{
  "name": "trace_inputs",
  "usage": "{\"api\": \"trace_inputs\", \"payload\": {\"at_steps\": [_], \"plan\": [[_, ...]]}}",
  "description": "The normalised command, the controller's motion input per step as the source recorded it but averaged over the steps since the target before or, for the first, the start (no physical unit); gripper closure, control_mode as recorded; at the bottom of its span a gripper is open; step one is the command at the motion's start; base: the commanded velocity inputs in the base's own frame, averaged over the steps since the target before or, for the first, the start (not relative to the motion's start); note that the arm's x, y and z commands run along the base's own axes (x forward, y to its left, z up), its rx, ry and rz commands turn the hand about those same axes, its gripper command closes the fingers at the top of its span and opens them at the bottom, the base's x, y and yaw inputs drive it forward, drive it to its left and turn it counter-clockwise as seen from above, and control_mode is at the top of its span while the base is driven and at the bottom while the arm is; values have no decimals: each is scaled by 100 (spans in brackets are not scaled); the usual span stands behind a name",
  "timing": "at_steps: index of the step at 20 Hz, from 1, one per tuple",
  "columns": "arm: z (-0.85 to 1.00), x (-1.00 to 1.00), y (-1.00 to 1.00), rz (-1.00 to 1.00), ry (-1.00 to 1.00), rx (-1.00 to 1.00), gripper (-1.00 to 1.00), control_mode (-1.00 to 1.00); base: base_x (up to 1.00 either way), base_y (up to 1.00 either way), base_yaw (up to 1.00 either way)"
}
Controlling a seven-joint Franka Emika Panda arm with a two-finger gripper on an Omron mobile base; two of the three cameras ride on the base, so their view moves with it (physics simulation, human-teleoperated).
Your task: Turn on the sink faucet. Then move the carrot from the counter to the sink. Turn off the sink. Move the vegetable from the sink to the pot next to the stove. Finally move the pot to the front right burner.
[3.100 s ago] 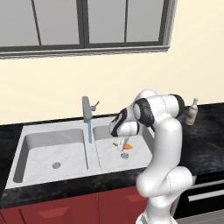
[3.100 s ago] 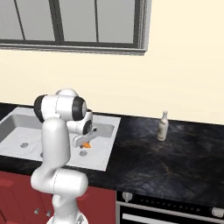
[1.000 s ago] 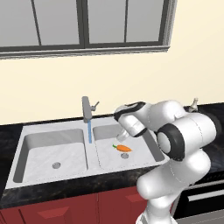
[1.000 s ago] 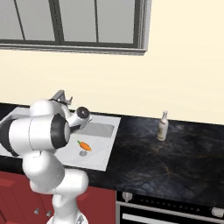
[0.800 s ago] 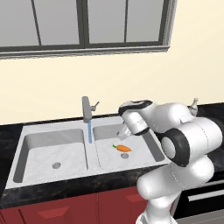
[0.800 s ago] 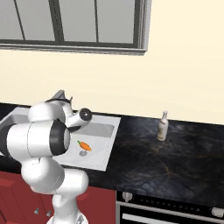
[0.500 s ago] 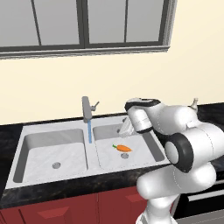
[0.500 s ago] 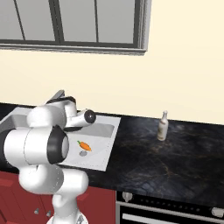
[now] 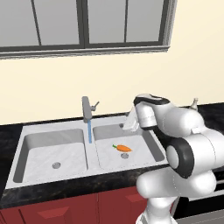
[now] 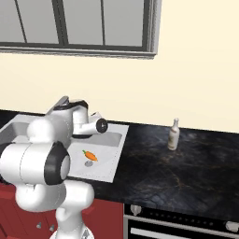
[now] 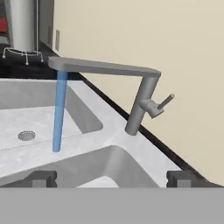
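Observation:
Blue water (image 9: pixel 89 131) runs from the sink faucet (image 9: pixel 87 109) onto the divider of the grey double sink (image 9: pixel 43 151). The orange carrot (image 9: pixel 123 148) lies in the right basin by the drain, also seen as the carrot (image 10: pixel 90 155) from the right. My gripper (image 9: pixel 130 122) hangs open and empty above the back of the right basin, right of the faucet. In the hand view the gripper (image 11: pixel 111 179) faces the faucet (image 11: pixel 141 105), whose lever (image 11: pixel 162 104) sticks out to the right. The pot and the front right burner are out of view.
A pale slim bottle (image 10: pixel 173 134) stands on the black counter (image 10: pixel 154 163) by the wall, right of the sink. The stove front with its grey knobs (image 10: pixel 136 210) sits at the lower right. My own arm hides the sink's left part in the right base view.
The hand has lifted away from the carrot, left lying in the right basin, and turned to face the faucet. The elbow has swung right. The water keeps running.

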Motion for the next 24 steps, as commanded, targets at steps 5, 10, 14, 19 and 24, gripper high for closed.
{"api": "trace_inputs", "payload": {"at_steps": [5,10,14,19,24], "plan": [[6,30,0,0,-8,0,-100,-100,0,0,0],[15,51,1,2,-7,0,-100,-100,0,0,0],[2,32,1,3,-7,0,-100,-100,0,0,0],[-1,1,2,8,-3,0,-100,-100,0,0,0],[0,33,10,6,-2,0,-100,-100,0,0,0]]}}
